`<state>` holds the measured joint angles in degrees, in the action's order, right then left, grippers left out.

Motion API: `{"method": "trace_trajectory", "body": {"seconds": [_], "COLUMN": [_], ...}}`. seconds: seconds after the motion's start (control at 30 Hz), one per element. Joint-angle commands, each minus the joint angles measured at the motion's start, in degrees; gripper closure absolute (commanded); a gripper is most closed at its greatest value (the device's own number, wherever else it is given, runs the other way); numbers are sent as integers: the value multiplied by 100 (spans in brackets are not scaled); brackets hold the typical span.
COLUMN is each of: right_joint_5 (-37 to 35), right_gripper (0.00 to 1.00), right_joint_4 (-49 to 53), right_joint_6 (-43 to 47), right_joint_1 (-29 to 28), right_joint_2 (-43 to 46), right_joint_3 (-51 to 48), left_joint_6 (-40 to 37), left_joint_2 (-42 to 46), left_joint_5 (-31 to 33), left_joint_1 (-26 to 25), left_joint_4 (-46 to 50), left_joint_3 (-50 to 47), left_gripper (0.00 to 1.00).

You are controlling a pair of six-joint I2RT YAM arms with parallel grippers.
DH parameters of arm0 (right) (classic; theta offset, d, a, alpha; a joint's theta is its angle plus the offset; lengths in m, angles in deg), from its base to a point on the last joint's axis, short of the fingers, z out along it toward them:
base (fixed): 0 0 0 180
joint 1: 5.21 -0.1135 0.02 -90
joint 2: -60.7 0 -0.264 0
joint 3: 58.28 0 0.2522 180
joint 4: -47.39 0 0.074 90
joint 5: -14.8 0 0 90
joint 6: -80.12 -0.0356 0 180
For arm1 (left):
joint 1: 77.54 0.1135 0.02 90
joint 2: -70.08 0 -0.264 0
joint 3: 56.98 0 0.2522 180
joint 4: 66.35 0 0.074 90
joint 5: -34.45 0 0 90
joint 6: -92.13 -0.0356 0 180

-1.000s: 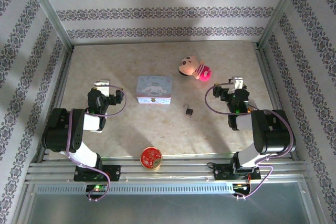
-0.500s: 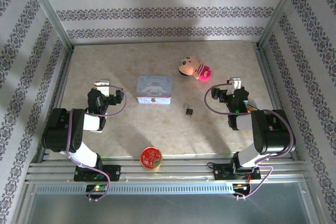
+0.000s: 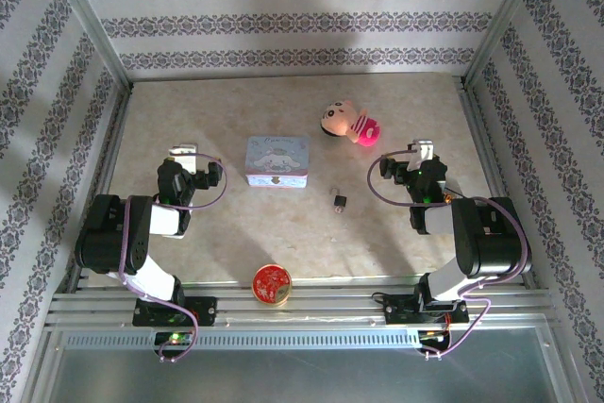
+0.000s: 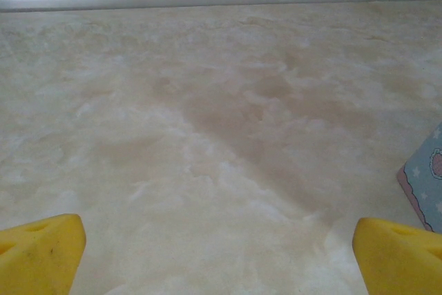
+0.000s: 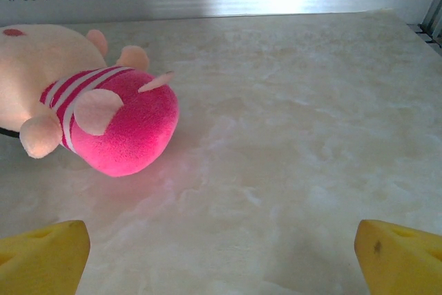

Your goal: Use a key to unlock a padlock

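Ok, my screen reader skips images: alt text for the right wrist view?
A pink-and-cream plush doll lies on a marbled table, upper left. Yellow fingertips of the right gripper sit wide apart in the bottom corners, holding nothing.

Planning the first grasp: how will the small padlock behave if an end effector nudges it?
The padlock looks tiny, so it would probably slide on the smooth table rather than roll. Its dark body looks like rigid metal, likely heavy for its size and slippery to pinch.

One padlock (image 3: 338,199), one plush toy (image 3: 348,123), two tins (image 3: 277,160) (image 3: 272,284).
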<state>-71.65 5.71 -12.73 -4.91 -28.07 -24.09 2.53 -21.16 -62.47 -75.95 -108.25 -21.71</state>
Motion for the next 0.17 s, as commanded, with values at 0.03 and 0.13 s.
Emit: {"method": "trace_trajectory", "body": {"seconds": [0.03, 0.13], "right_joint_5": [120, 119], "right_gripper": [2, 2], "right_joint_4": [-37, -37], "right_joint_6": [38, 39], "right_joint_1": [67, 67], "right_joint_2": [71, 70], "right_joint_3": [76, 76], "left_joint_6": [-23, -24], "left_joint_2": [10, 10], "left_joint_5": [-73, -73], "left_joint_1": [53, 53], "left_joint_4": [99, 104], "left_joint_3": [54, 54], "left_gripper": [1, 1]}}
